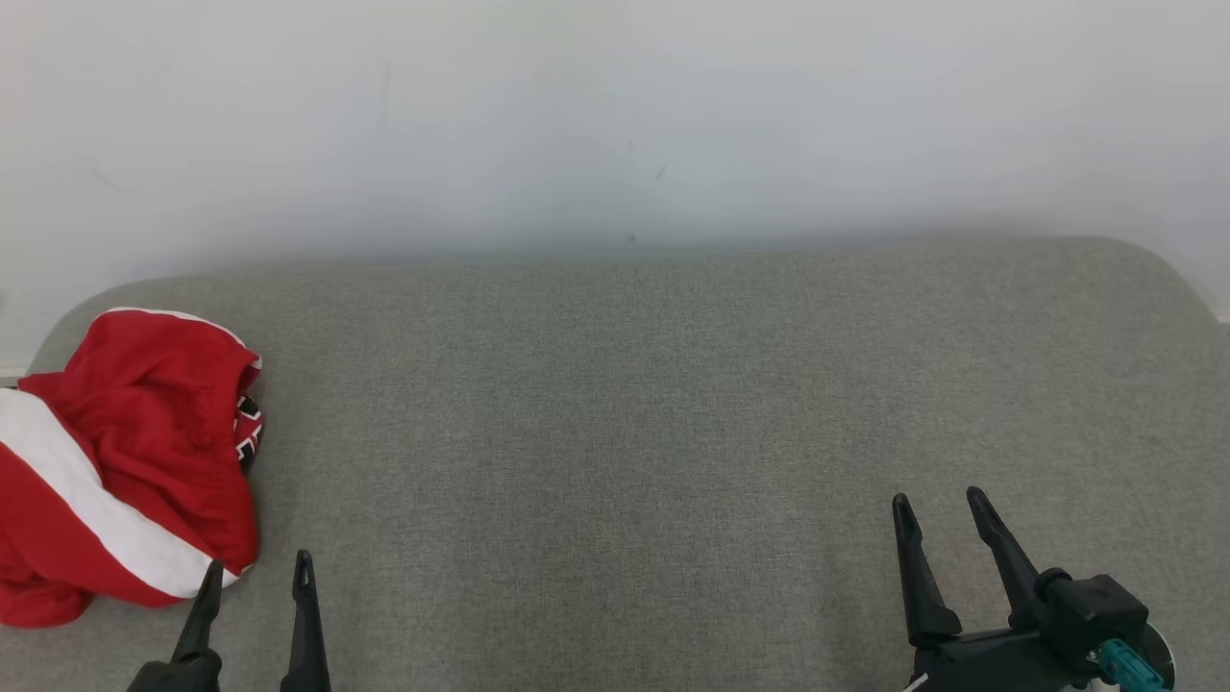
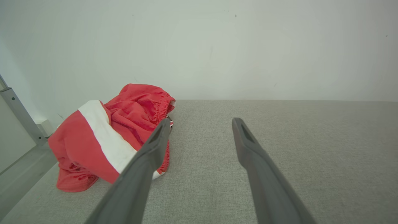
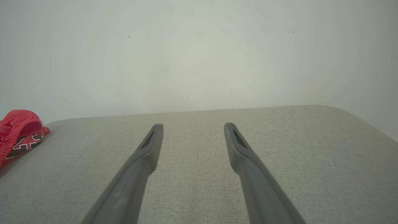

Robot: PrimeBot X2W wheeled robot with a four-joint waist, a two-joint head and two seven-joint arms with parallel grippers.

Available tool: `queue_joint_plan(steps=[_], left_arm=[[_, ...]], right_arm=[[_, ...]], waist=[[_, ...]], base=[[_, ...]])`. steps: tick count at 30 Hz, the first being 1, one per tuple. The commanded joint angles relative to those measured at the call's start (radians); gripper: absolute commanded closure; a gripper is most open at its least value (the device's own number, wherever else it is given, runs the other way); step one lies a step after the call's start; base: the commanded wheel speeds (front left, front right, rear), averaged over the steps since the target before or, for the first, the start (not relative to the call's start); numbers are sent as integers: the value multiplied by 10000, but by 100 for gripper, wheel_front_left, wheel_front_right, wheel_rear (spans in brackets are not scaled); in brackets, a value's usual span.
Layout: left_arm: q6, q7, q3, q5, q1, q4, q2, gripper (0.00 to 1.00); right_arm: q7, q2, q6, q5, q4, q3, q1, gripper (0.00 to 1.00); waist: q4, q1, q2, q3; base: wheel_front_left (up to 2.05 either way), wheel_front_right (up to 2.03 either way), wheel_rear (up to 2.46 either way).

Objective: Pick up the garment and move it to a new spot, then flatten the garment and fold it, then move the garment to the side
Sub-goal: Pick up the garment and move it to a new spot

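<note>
The garment is a crumpled red piece with a broad white stripe and an elastic waistband, heaped at the left end of the grey fabric surface. It also appears in the left wrist view and at the left edge of the right wrist view. My left gripper is open just to the right of the garment's near edge, fingers apart with nothing between them. My right gripper is open too, far to the right over bare fabric.
The grey padded surface has rounded far corners and backs onto a white wall. A metal post stands off its left edge beside the garment.
</note>
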Motion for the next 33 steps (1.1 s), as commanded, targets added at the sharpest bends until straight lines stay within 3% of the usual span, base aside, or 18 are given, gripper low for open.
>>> queue_joint_plan(steps=[1,15,33], left_arm=[[9,-34,3,-50,84,21,46,0],[82,60,9,-153,52,29,183,0],[337,163,142,-342,356,95,376,0]], right_arm=[[12,-11,-21,96,19,4,47,0],[-90,-9,-21,218,157,56,121,0],[-276,-11,-21,496,542,186,236,0]], waist=[[9,0,0,-11],[651,0,0,-85],[3113,0,0,-285]], base=[[0,0,0],[0,0,0],[0,0,0]])
